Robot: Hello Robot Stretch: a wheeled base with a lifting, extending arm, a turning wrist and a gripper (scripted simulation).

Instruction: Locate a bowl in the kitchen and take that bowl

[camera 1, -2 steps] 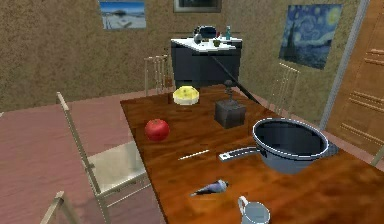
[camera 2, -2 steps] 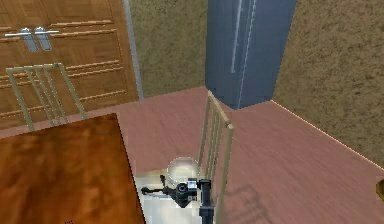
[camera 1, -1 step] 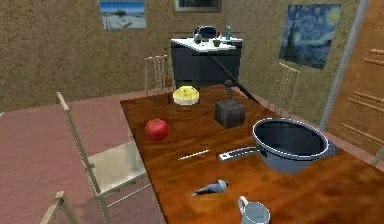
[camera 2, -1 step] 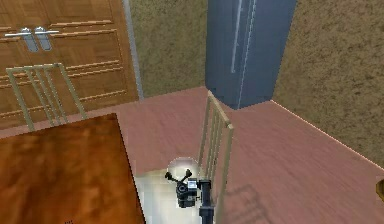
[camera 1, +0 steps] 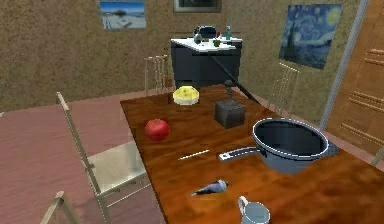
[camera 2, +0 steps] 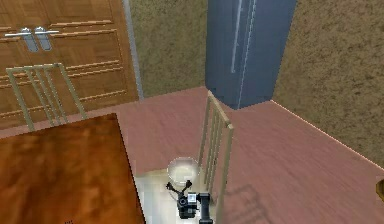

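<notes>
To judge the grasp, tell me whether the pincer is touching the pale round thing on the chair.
Cannot tell. In the arm side view the pincer overlaps the pale round thing, showing neither contact nor gap.

Fwd view, I count: 1 wooden table [camera 1: 330, 190], 5 chairs [camera 1: 105, 160], 3 wall pics [camera 1: 308, 35], 1 dark cabinet w/ white top [camera 1: 200, 62]. On the tabletop: 1 red apple [camera 1: 156, 128], 1 yellow round item [camera 1: 185, 96], 1 dark box [camera 1: 229, 112], 1 pan [camera 1: 290, 140], 1 mug [camera 1: 253, 210]. Arm side view: 2 chairs, 1 tall blue-grey unit [camera 2: 245, 50], 1 gripper [camera 2: 180, 187].
</notes>
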